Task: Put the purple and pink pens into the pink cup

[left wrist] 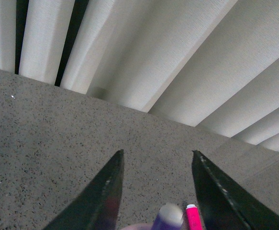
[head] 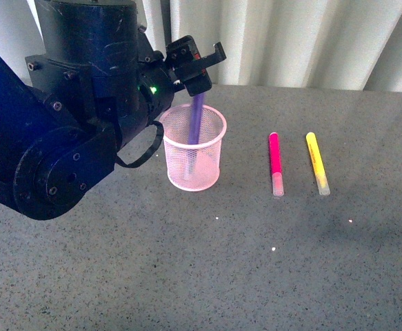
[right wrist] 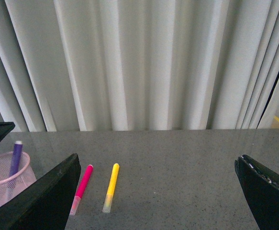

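Nearest the robot's body, the bulky black left arm (head: 63, 138) is reaching forward over the grey speckled table (head: 187, 276). Its black left gripper (head: 199, 67) is hovering just above the round pale-pink wire-mesh cup (head: 204, 172). The jaws are standing apart, and the left wrist view is showing them touching nothing.

The slim purple-bodied marker pen (head: 196, 121) is standing inside the cup, leaning, with its top poking out just beneath the gripper. That pen is looking delivered. The gripper should be rising straight up before swinging away, so that no finger is catching the pen's top or tipping the light cup.

Beside the cup, toward the robot's right, the slim magenta-pink marker pen (head: 275, 162) is lying flat on the table, its clear cap pointing toward the robot. Near it, on the side away from the cup, a slim yellow marker (head: 317, 162) is lying roughly parallel. Judging by this, the pink one is needing a crosswise grip near mid-body, taken from above, without nudging its yellow neighbour.

The right gripper (right wrist: 158, 158) is hanging with jaws wide apart, holding nothing. Farthest back, a white pleated curtain (head: 290, 41) is hanging behind the table.
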Tool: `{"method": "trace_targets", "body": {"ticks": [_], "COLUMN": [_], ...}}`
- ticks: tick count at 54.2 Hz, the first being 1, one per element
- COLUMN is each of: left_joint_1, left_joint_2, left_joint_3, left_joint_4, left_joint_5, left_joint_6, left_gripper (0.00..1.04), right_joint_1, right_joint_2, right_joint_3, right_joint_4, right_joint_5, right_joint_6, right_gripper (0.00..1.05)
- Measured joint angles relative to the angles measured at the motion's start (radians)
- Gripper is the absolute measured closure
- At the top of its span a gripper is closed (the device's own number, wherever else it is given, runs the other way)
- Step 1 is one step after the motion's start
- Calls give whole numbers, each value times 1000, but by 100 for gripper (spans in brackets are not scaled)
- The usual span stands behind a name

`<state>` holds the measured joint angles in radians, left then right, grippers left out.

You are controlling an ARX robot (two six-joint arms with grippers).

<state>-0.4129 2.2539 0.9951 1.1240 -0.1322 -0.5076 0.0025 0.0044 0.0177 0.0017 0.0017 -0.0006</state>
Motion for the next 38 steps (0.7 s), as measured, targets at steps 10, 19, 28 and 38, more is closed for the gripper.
{"method": "trace_targets", "body": {"ticks": [10, 19, 28, 38], "left_joint_1": [4, 23, 74, 92], "left_joint_2": [-46, -176, -373, -409], "left_joint_3": [-21, -48, -76, -84], "left_joint_4": [-51, -277, -657, -707], "left_joint_5": [13, 67, 138, 136], "left_joint_6": [-11, 48, 228, 299], "left_gripper": [24, 6, 7, 7], "right_joint_1": [0, 0, 0, 0], "right_joint_2": [0, 0, 0, 0], "right_joint_3": [0, 0, 0, 0], "right_joint_4": [0, 0, 0, 0], "right_joint_5": [0, 0, 0, 0], "right_joint_6": [0, 0, 0, 0], "right_gripper": [7, 7, 7, 7]}}
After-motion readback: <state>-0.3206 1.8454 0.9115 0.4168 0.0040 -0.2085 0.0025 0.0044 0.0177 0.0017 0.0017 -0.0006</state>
